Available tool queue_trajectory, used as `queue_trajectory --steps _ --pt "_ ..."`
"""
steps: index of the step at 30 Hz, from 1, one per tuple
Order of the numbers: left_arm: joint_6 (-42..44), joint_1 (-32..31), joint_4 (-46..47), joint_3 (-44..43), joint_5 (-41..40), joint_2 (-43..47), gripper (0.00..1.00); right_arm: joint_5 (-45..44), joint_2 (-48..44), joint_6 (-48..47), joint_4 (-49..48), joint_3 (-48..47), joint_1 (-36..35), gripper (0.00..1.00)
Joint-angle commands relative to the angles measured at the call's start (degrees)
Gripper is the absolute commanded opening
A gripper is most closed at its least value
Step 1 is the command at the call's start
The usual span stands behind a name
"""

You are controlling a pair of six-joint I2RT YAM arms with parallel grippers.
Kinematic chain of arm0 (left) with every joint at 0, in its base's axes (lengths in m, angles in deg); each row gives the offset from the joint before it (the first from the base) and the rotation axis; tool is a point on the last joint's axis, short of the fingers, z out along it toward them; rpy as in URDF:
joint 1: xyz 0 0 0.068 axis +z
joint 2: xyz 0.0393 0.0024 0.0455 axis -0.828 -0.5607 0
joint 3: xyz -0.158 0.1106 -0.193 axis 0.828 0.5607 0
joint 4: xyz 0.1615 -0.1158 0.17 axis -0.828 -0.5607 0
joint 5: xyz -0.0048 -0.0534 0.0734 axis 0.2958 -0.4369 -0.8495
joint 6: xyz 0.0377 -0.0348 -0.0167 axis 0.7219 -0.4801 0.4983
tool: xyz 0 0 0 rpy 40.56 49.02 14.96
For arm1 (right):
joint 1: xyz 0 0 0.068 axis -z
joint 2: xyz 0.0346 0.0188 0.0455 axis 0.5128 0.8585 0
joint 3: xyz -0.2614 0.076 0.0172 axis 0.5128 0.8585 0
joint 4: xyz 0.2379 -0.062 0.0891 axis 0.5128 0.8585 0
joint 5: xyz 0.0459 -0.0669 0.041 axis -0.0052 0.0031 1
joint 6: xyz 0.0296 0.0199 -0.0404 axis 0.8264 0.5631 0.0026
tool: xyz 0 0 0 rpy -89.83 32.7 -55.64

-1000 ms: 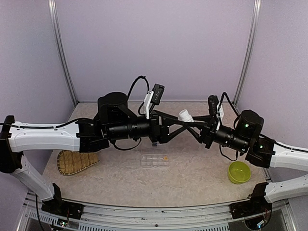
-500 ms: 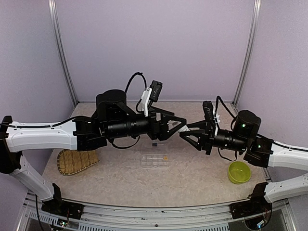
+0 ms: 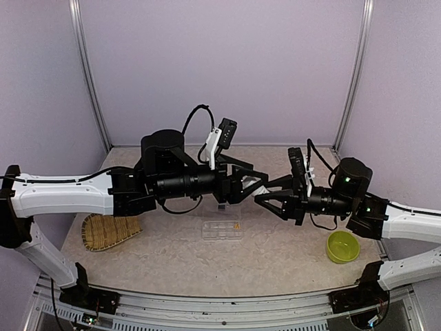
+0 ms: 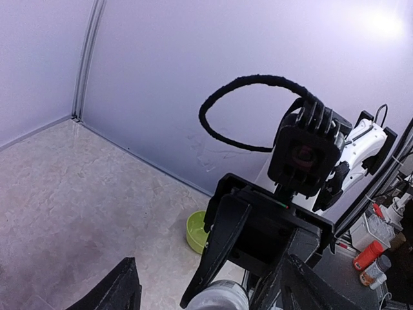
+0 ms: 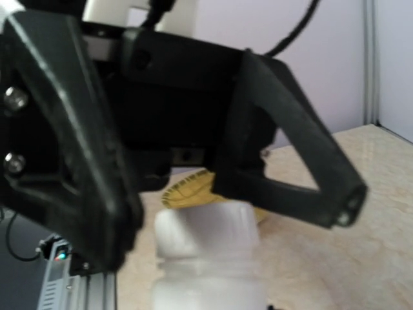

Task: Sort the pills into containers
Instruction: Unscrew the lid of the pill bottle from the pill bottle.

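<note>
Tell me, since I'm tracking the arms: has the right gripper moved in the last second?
Yes. In the top view the right gripper has dropped down-frame, nearer the clear compartment box, which has stayed put.

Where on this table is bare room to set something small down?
Bare table lies between the woven tray and the pill box, and between that box and the lime-green bowl. The middle is crowded: the left tool and right tool meet there.
</note>
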Motion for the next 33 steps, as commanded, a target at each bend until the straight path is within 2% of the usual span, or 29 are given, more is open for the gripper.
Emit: queue_trajectory --steps 1,10,23,27,33 --pt "0.7 0.1 3.2 -0.7 3.7 -1.4 0.72 3.5 1.5 1.6 -4.2 -1.2 0.3 0.16" --pt "-0.2 -0.1 3.8 0.0 5.9 -1.4 0.64 -2.7 0.9 1.9 -3.5 -0.6 0.3 0.16" --pt "-0.4 -0.2 4.0 2.0 4.0 0.4 0.54 -11.2 -0.8 1.9 -1.2 0.8 0.4 0.16" --pt "-0.4 -0.2 4.1 2.2 2.6 0.6 0.57 -9.6 -0.7 1.6 -1.4 0.9 0.4 0.16" --pt "-0.4 0.0 3.1 1.8 0.9 0.3 0.71 -4.8 -0.3 1.2 -3.6 1.0 0.3 0.16"
